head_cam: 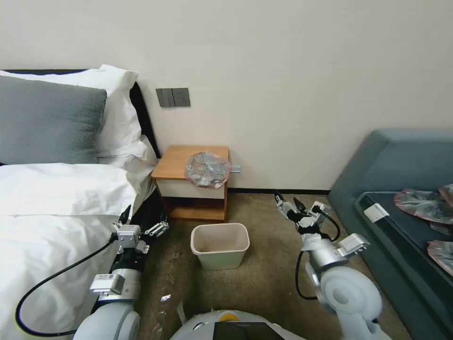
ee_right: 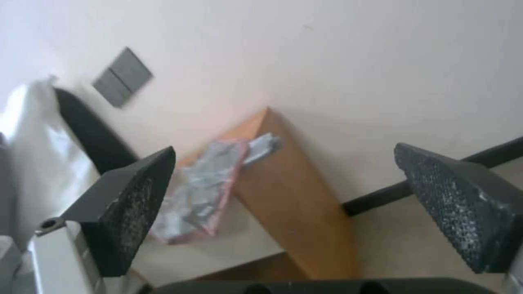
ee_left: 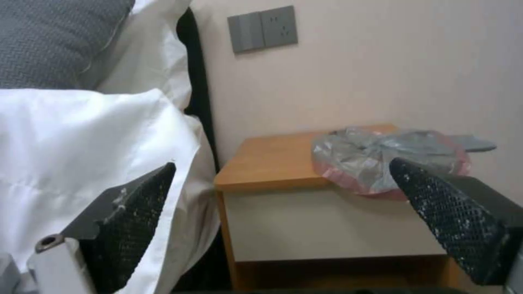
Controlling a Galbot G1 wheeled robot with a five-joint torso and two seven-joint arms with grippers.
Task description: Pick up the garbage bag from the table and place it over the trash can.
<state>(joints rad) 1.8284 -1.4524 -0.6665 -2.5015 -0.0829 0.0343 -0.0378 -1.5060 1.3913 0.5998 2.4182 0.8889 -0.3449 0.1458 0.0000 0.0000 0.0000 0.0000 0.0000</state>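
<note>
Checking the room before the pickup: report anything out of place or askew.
The garbage bag lies crumpled on the table, its rim hanging over the front right edge. A small scrap lies on the carpet near the left gripper. More bags sit on the sofa. The trash can stands upright, unlined.

The garbage bag [head_cam: 207, 170] is glossy translucent grey with a pink-red rim. The surface [head_cam: 177, 163] is orange-brown wood with a white drawer front. The trash can [head_cam: 220, 245] is pale green outside and cream-beige inside.
</note>
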